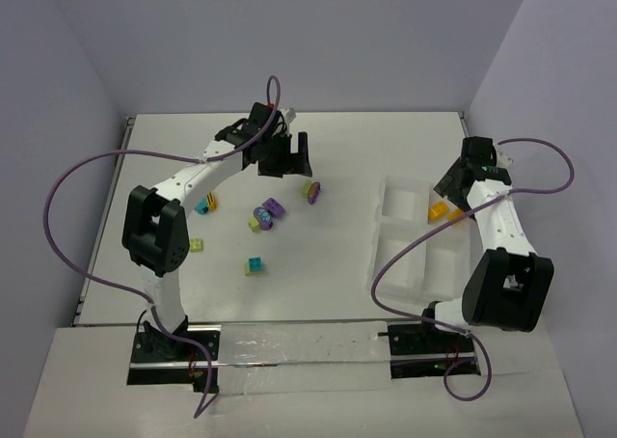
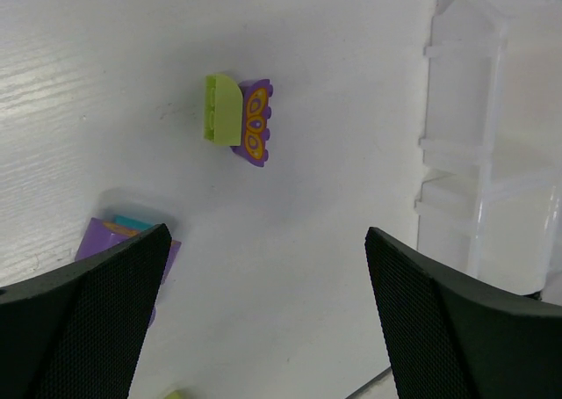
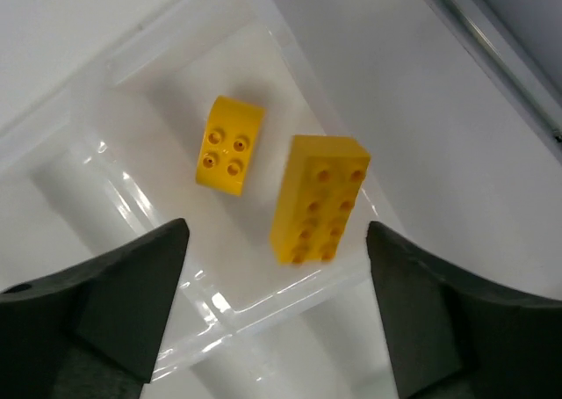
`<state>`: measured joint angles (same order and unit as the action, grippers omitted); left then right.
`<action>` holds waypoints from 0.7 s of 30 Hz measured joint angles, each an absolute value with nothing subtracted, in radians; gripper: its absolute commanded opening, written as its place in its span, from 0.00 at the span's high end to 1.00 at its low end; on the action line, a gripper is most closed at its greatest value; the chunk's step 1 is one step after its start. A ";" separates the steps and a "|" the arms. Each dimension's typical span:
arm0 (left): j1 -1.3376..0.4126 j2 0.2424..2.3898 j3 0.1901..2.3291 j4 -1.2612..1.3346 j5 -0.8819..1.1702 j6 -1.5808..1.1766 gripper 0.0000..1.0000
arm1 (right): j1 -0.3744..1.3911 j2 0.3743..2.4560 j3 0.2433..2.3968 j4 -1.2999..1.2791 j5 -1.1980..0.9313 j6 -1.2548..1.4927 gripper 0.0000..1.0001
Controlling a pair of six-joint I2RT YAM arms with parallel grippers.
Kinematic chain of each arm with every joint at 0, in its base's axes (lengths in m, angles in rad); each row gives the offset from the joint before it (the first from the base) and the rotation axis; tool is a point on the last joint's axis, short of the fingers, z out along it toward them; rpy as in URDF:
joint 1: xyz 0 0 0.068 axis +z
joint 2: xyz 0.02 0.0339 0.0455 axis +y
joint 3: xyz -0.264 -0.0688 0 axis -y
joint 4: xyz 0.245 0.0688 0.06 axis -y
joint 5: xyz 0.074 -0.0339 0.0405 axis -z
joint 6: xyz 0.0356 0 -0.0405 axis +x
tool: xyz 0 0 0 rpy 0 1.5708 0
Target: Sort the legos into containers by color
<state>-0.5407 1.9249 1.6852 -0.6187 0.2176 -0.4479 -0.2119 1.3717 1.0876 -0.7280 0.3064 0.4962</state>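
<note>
**Top external.** Left gripper [image 1: 286, 159] is out over the far middle of the table [image 1: 328, 293], jaws spread, released. Loose legos lie on the table:
- lime-and-purple pair [image 1: 310, 190], just beside that gripper
- purple cluster [image 1: 268, 211]
- teal-and-yellow piece [image 1: 205, 204]
- lime brick [image 1: 196, 246]
- teal-and-lime piece [image 1: 254, 265]

Right gripper [image 1: 451, 189] hangs above the far-right compartment of the tray [image 1: 400, 199], which has yellow in it.

**Left wrist.** Fingers [image 2: 88, 329] stand wide apart above the table. The lime-and-purple pair [image 2: 237, 118] lies ahead, untouched. The purple cluster [image 2: 118, 239], showing some teal, is partly hidden by the left finger. The tray wall [image 2: 492, 153] is at right.

**Right wrist.** Jaws released, wide. Small yellow brick [image 3: 228, 146] lies in one compartment, long yellow brick [image 3: 318, 199] still falling into it.
</note>
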 measured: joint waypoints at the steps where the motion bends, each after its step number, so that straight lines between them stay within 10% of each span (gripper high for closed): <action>1: -0.543 1.928 1.685 -0.621 0.210 -0.445 0.01 | -0.212 1.384 1.093 -0.727 0.307 0.497 0.03; 21: -0.594 2.076 1.806 -0.703 0.009 -0.427 0.10 | -0.084 1.290 1.192 -0.727 0.206 0.470 0.07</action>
<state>-0.5937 2.0761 1.8056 -0.7027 0.0089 -0.4274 -0.0837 1.2896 1.1924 -0.7267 0.2063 0.4702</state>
